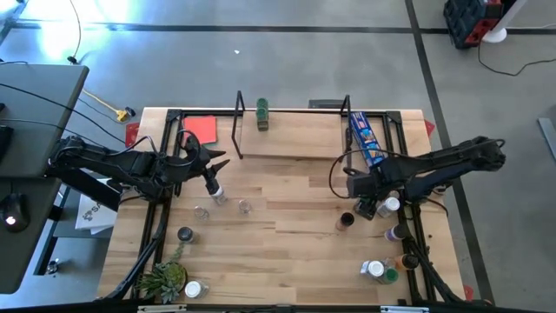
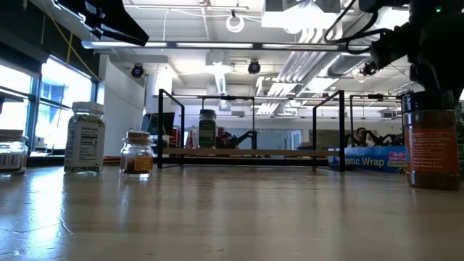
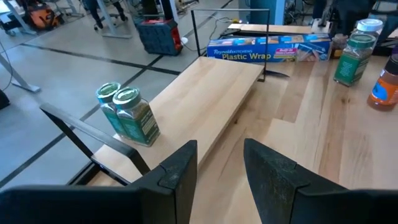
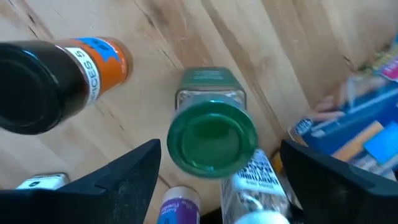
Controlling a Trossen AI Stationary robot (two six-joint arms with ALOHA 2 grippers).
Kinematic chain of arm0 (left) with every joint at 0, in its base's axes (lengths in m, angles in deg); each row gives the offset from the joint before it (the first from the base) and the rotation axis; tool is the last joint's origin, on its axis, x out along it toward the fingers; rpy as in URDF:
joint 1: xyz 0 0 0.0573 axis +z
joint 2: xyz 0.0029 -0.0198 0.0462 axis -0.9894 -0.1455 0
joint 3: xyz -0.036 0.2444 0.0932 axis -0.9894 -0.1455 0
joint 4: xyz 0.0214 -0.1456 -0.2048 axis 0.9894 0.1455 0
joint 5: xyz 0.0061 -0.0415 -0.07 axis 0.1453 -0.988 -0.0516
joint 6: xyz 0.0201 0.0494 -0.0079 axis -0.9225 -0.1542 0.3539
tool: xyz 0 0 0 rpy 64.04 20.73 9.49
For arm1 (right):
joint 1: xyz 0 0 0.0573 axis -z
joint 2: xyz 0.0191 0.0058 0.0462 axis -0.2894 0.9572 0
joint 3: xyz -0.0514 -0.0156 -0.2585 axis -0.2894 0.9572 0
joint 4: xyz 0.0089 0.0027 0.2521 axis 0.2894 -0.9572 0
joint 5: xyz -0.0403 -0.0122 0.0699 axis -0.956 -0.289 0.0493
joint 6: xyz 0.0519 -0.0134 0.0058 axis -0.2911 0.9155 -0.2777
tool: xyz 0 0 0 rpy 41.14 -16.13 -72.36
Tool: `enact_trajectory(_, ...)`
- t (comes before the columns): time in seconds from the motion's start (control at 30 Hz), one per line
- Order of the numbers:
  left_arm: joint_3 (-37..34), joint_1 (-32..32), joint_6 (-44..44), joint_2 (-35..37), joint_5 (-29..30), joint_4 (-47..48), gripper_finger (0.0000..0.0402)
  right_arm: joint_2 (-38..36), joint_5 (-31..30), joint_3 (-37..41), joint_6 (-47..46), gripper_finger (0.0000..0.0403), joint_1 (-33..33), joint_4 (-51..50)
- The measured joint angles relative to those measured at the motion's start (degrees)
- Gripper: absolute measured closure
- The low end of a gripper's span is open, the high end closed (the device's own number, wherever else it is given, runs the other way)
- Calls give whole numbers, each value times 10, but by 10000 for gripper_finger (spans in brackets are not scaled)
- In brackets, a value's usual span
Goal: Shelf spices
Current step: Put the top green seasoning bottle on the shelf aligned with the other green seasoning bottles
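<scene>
From above, the left gripper (image 1: 217, 165) hangs over the desk (image 1: 295, 252) just in front of the shelf (image 1: 291, 139), jaws open and holding nothing, a jar standing right below it. Its wrist view shows what the overhead view blurs: two green-lidded jars (image 3: 127, 115) stand side by side near one end of the shelf board, and beyond the far end lies a long blue box (image 3: 267, 51) printed "Plastic Wrap". The right gripper (image 1: 369, 209) is low over a cluster of spices (image 1: 382, 209) near the right side of the desk. Its own camera shows the jaws spread wide on either side of a green-lidded jar (image 4: 211, 134), not touching it; beside that stands a black-lidded jar (image 4: 59, 74) with an orange label reading "SPICES".

The low view alone shows the room: an open ceiling with ducts and strip lights, windows on one side, more black frames behind. More jars stand scattered across the light-wood desk, a small green plant (image 1: 163, 280) sits at its front left corner, and a red square (image 1: 201, 129) lies beside the shelf's left end
</scene>
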Motion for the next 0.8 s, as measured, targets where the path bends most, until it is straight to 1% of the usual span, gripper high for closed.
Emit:
enact_trajectory(0.13, 0, 0, 0, 0, 0, 0, 275, 0, 0, 21, 11, 79, 0, 29)
enact_trajectory(0.23, 0, 0, 0, 0, 0, 0, 275, 0, 1, 31, 7, 98, 0, 33)
enact_trajectory(0.3, 0, 0, 0, 0, 0, 0, 275, 0, 0, 33, 8, 127, 0, 38)
enact_trajectory(0.43, 0, 0, 0, 0, 0, 0, 275, 0, -10, 19, -4, 216, 3, 58)
enact_trajectory(0.47, 0, 0, 0, 0, 0, 0, 275, 0, -10, 8, -9, 217, 6, 58)
enact_trajectory(0.57, 0, 0, 0, 0, 0, 0, 275, 1, -22, -53, -11, 217, 18, 58)
enact_trajectory(0.63, 0, 0, 0, 0, 1, -1, 275, 15, -36, -116, 6, 217, 33, 55)
enact_trajectory(0.7, 0, 0, 0, 0, 1, -1, 275, 48, -47, -190, 41, 217, 53, 41)
enact_trajectory(0.8, 0, 0, -1, 0, 1, -3, 275, 131, -57, -317, 132, 217, 89, 3)
